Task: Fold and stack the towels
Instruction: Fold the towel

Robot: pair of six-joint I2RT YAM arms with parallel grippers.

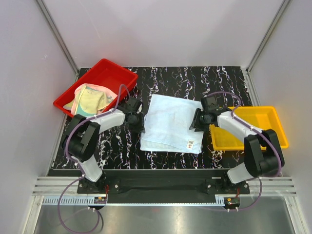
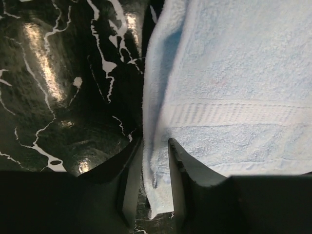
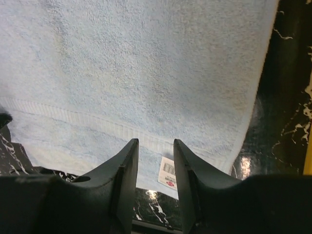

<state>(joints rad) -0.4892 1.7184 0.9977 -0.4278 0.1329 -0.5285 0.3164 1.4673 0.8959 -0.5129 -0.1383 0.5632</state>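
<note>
A pale blue towel (image 1: 170,122) lies folded in half on the black marbled table, with a small white tag (image 1: 191,144) at its near right corner. My left gripper (image 1: 139,123) is low at the towel's left edge. In the left wrist view the left gripper (image 2: 153,142) stands open, with the thick edge of the towel (image 2: 229,87) running between its fingers. My right gripper (image 1: 195,121) hovers at the towel's right side. Seen from the right wrist, the right gripper (image 3: 155,142) is open above the towel (image 3: 146,63), holding nothing, the tag (image 3: 167,173) showing between its fingers.
A red tray (image 1: 114,73) at the back left holds more towels (image 1: 90,100) in pink, yellow and teal, bunched together. A yellow tray (image 1: 253,122) stands at the right, next to my right arm. Grey walls close in on both sides.
</note>
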